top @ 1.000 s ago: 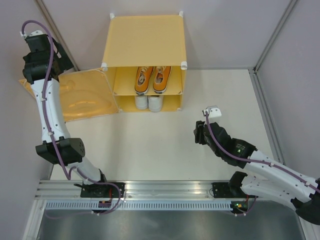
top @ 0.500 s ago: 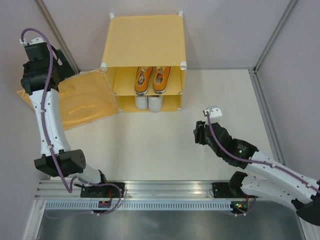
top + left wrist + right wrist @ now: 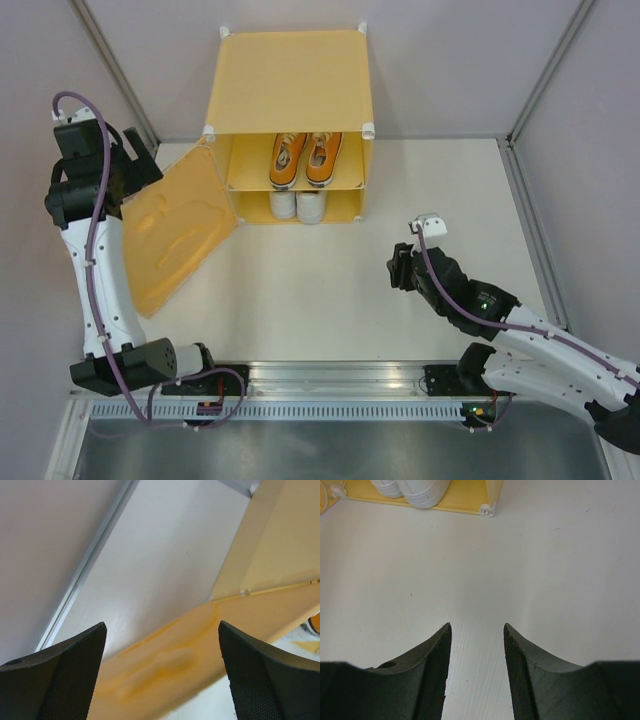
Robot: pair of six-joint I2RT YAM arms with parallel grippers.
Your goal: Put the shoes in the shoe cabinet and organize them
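The yellow-orange shoe cabinet (image 3: 290, 80) stands at the back of the table. The orange sneakers (image 3: 305, 158) sit side by side on its inner shelf, the white sneakers (image 3: 297, 205) below them on the cabinet floor. Its door (image 3: 180, 230) with the embossed shape stands partly swung, hinged at the cabinet's left front. My left gripper (image 3: 143, 168) is open behind the door's outer face; in the left wrist view the door (image 3: 200, 645) lies beyond the open gripper (image 3: 161, 624). My right gripper (image 3: 400, 268) is open and empty over bare table (image 3: 476, 625), facing the white sneakers (image 3: 415, 487).
Grey walls with metal frame posts (image 3: 110, 60) close in the table on the left, back and right. The cabinet's white corner connector (image 3: 487, 511) shows at the front right. The arm bases sit on a metal rail (image 3: 330, 385) at the near edge.
The door has swung from lying nearly flat on the left toward the cabinet front. My left arm has moved right and toward the near edge behind it. The right arm has barely moved.
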